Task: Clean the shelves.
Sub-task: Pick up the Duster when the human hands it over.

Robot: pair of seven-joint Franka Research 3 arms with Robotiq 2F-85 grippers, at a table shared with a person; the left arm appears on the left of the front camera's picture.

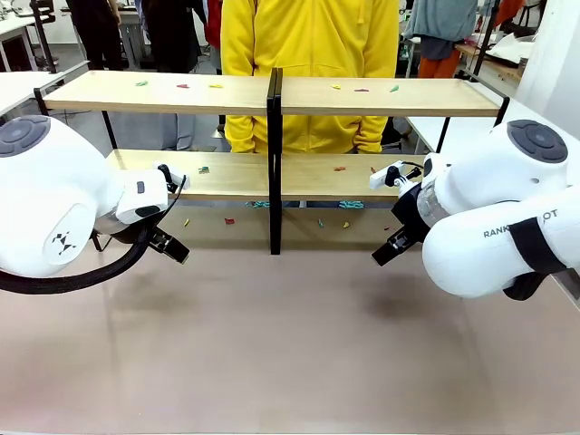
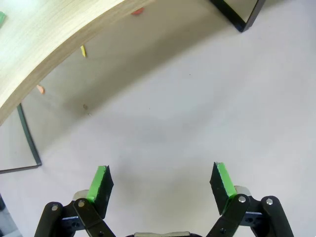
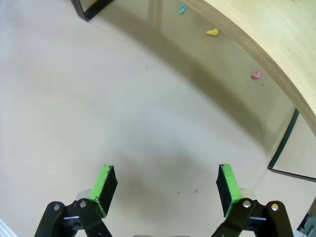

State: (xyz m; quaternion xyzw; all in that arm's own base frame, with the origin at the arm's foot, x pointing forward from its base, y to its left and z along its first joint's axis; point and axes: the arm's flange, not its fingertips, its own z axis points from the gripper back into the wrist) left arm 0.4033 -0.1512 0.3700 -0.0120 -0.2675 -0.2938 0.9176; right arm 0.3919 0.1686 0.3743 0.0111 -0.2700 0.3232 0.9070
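The grey-brown tabletop (image 1: 290, 353) is smooth, matt and flat, with wide bare room on the robot's side of the centre post (image 1: 275, 163). The shelves (image 1: 181, 93) stand across the far part of it: 2 long boards of pale, fine-grained wood with square edges on a thin black metal frame. The black post splits both tiers at mid-length. Directly behind the post stands a person (image 1: 308, 36) in a yellow top.

The left arm (image 1: 54, 208), a rounded glossy white shell with a black cable looped under it, sits left of the post, in front of the lower board's left end. The right arm (image 1: 507, 227), of the same build, sits right of the post, before the lower board's right end.

The left gripper (image 2: 162, 180) hangs over bare tabletop left of the post, jaws spread wide with nothing between the flat green pads. The right gripper (image 3: 168, 180) mirrors it right of the post, likewise spread and empty. Each has the lower board's front edge close ahead.

Small coloured scraps (image 1: 183, 86) lie on the upper board, 3 on each side of the post. A few more (image 1: 340, 168) lie on the lower board on both sides. Others (image 1: 229, 220) dot the tabletop beneath the lower board, either side of the post's foot.
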